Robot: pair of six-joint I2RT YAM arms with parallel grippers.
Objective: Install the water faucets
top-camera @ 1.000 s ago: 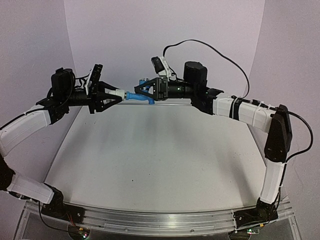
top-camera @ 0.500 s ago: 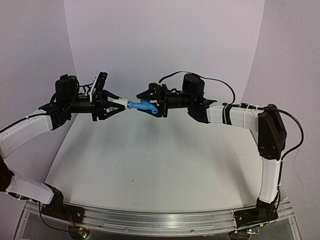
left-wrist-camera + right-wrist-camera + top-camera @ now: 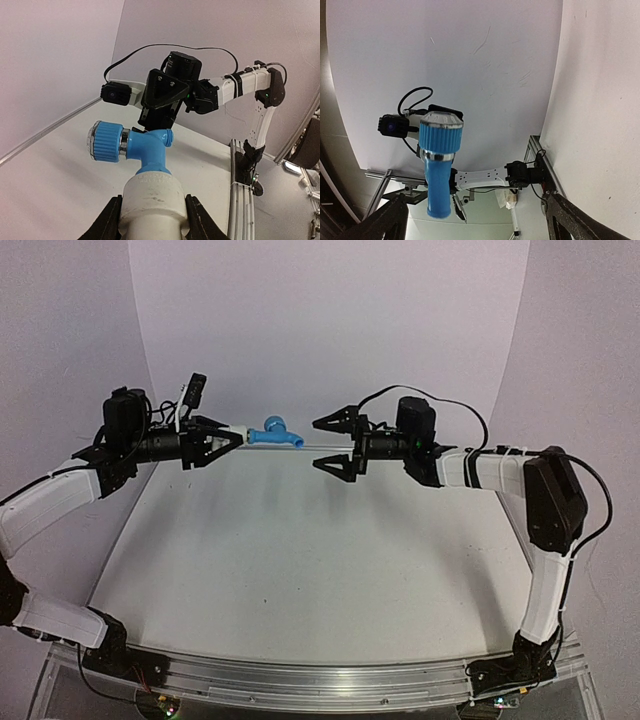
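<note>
The left gripper [image 3: 236, 435] pinches the white fitting [image 3: 152, 197]; the blue tap body [image 3: 273, 432] projects beyond its fingertips. The right gripper [image 3: 320, 444] is spread wide, near the tap, touching nothing.

A white table [image 3: 300, 570] (aluminium rail [image 3: 320, 683] along its near edge) fronts a pale lilac backdrop [image 3: 330, 320].

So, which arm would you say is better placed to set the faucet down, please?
Probably left: left jaws hold the white fitting with the blue tap attached; right jaws are open, apart.
</note>
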